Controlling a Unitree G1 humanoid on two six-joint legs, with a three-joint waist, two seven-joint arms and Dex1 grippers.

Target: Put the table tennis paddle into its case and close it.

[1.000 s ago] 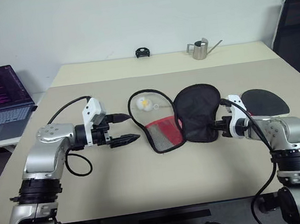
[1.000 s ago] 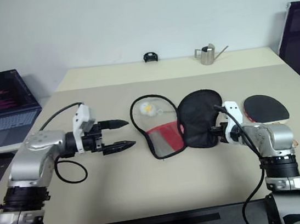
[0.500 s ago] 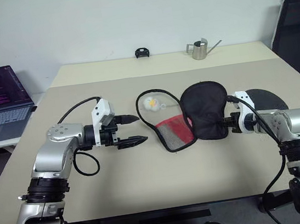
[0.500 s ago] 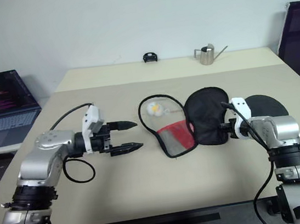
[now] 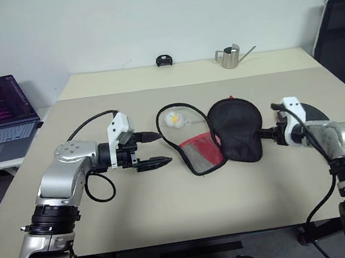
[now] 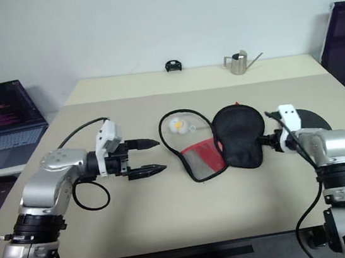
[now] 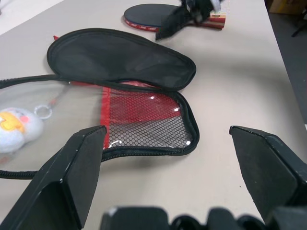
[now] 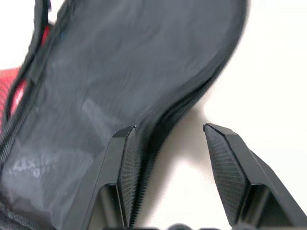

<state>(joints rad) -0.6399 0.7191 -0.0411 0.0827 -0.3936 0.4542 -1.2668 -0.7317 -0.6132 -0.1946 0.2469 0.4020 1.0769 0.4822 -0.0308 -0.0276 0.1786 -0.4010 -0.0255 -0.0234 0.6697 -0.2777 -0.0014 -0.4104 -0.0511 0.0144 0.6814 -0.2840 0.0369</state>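
Moved: right tool (image 8: 169, 143) has let go of the case (image 5: 236, 128), fingers now parted at its edge
Left tool (image 5: 160, 148): wide, empty
Paddle (image 7: 153, 10): on surface at case's 3 o'clock

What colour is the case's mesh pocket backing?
Red behind black mesh on the case; clearest in the left wrist view.

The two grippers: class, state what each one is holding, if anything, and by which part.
Nothing is held. The left gripper hangs open beside the case. The right gripper stands open at the edge of the case's black flap, not clamping it.
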